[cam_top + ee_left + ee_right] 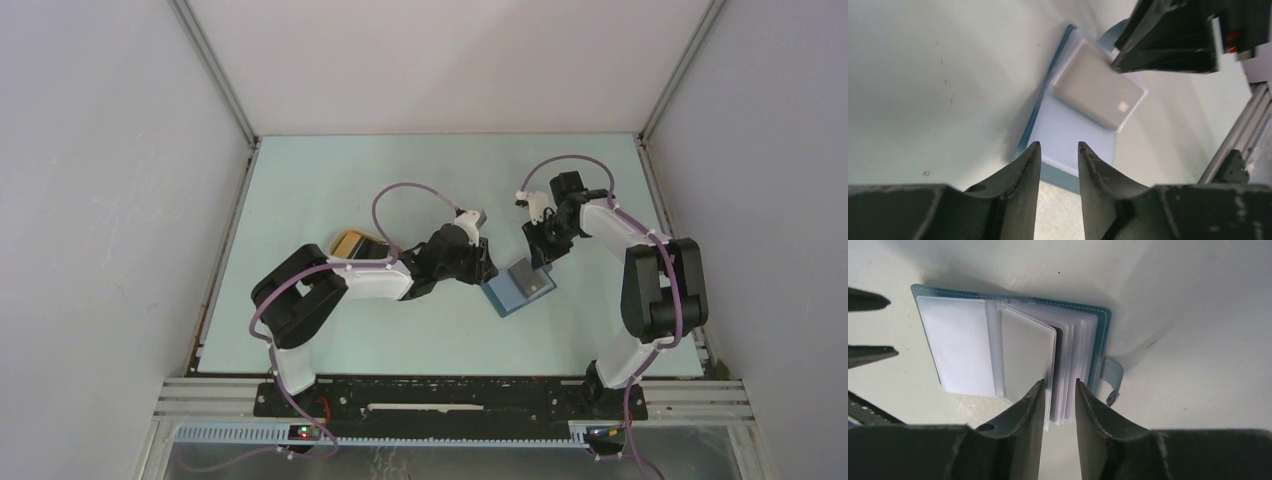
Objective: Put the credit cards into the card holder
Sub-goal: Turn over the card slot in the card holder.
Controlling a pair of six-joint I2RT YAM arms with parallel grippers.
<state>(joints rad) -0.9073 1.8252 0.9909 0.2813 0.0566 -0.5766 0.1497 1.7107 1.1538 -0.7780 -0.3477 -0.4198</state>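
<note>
The teal card holder [503, 296] lies open on the table between both arms, its pale blue inside [1073, 132] facing up. A grey credit card [1096, 90] rests on its far half; in the right wrist view the credit card [1025, 355] sits in a clear sleeve. My left gripper [1058, 147] hovers open at the holder's near edge with nothing between its fingers. My right gripper [1058, 385] is open, its fingertips standing on either side of the edges of the clear sleeves [1068, 365]. The snap tab [1113, 377] sticks out to the right.
A tan oval tray [352, 243] sits behind the left arm. The right gripper [1168, 35] shows dark at the top of the left wrist view. The left gripper's fingers [868, 300] reach in at the left edge of the right wrist view. Metal rails [450, 390] border the table's near edge.
</note>
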